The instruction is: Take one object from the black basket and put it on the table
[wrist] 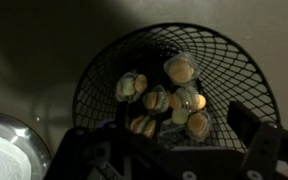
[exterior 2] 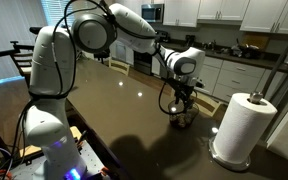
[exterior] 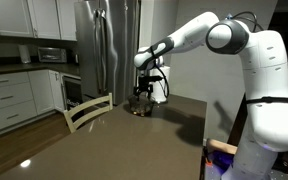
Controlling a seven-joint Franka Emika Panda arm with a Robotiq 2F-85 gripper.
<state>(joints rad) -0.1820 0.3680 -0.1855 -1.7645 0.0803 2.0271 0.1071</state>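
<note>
The black basket (wrist: 219,60) is a low round wire basket holding several small pale, wrapped round objects (wrist: 179,69). It stands on the dark glossy table (exterior: 134,140) at its far end, and shows in both exterior views (exterior: 140,106) (exterior 2: 183,116). My gripper (wrist: 169,140) hangs right above the basket, open, with its dark fingers (wrist: 254,135) spread over the near rim. Nothing is between the fingers. In the exterior views the gripper (exterior: 144,88) (exterior 2: 181,95) points straight down just above the basket.
A white paper-towel roll (exterior 2: 242,126) stands on the table near the basket, its base visible in the wrist view (wrist: 4,155). A wooden chair (exterior: 86,110) is at the table's side. White kitchen counters (exterior: 14,95) and a steel fridge (exterior: 104,45) lie beyond.
</note>
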